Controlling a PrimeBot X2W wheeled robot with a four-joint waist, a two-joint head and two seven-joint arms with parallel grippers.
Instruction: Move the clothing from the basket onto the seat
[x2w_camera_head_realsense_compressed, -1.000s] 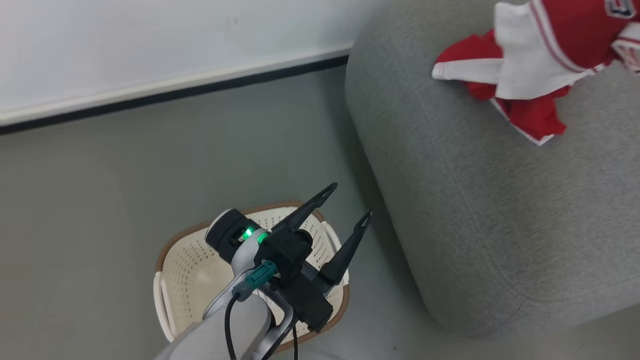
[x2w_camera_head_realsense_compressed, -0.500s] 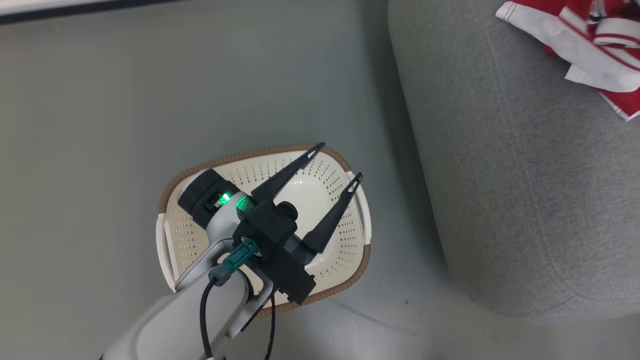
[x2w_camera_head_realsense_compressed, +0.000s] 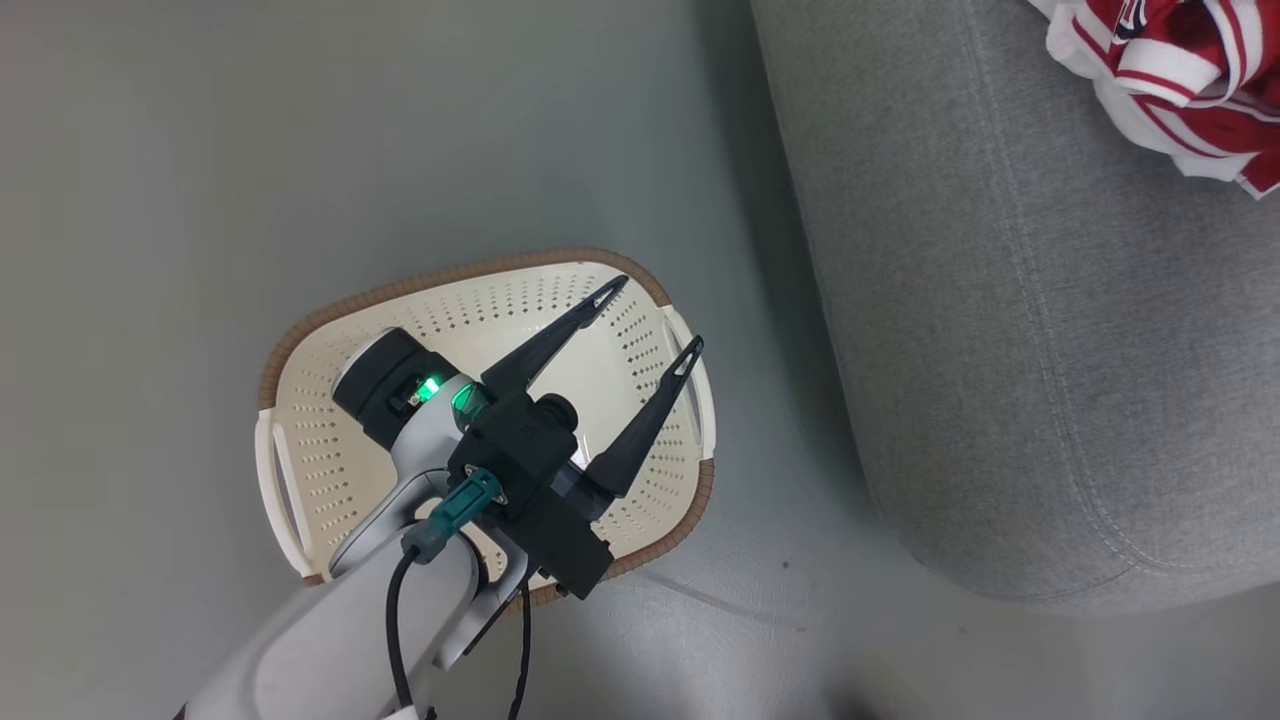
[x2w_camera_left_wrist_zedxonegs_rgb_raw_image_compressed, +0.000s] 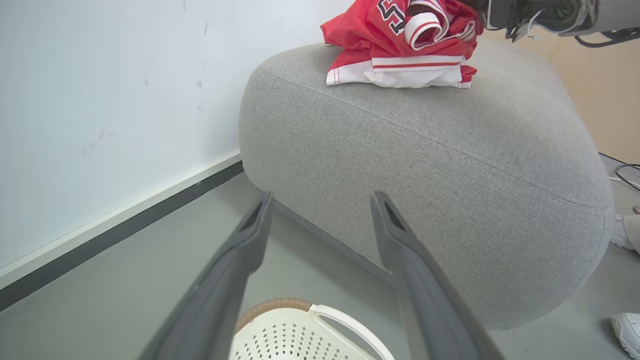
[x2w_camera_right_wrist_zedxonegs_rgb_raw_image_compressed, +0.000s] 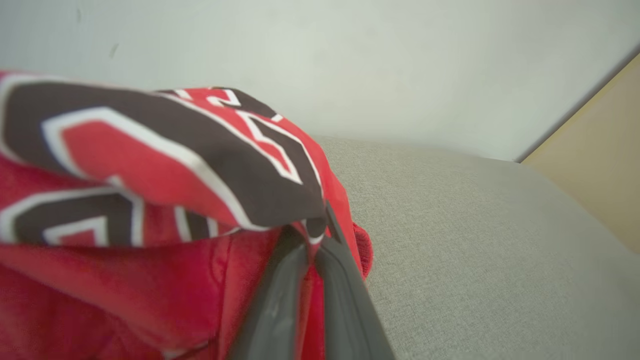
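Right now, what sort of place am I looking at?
Probably a living-room corner, perhaps a mock-up: a grey sofa seat beside a white wall, a laundry basket on the floor, and red clothing on the seat.

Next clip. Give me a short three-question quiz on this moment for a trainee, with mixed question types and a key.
1. True or false: the left gripper hangs open over the basket.
2. Where does the clothing lie? A. inside the basket. B. on the seat. C. draped over the basket's rim.
3. Fill in: the right gripper is shut on the ____.
Key: 1 true; 2 B; 3 clothing.
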